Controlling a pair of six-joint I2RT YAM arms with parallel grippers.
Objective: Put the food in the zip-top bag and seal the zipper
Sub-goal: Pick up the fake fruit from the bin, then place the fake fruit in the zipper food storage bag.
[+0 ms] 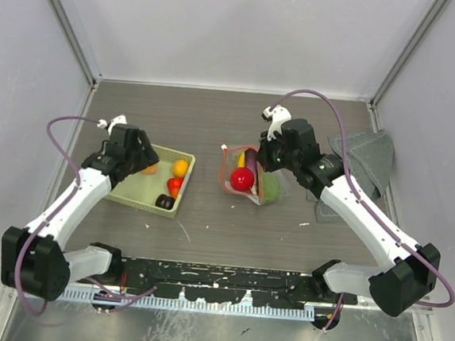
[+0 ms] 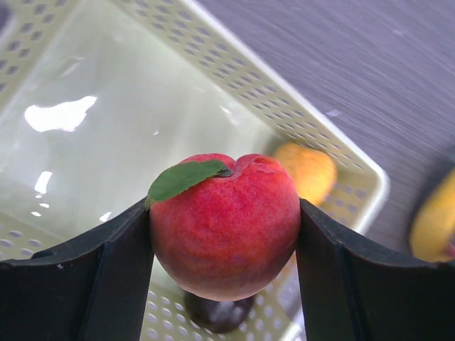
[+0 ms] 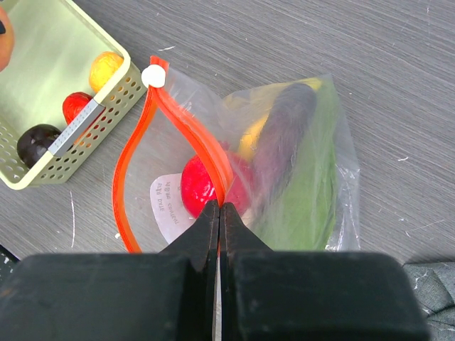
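My left gripper is shut on a red toy peach with a green leaf and holds it just above the pale green basket. An orange piece, a red piece and a dark purple piece lie in the basket. The zip-top bag lies at the table's middle with its mouth gaping. My right gripper is shut on one lip of the red-orange zipper. Inside the bag are a red piece, a dark purple piece and a leafy green piece.
A grey folded cloth lies at the right, behind the right arm. The basket's perforated rim stands just left of the bag's mouth. Grey walls close the table on three sides.
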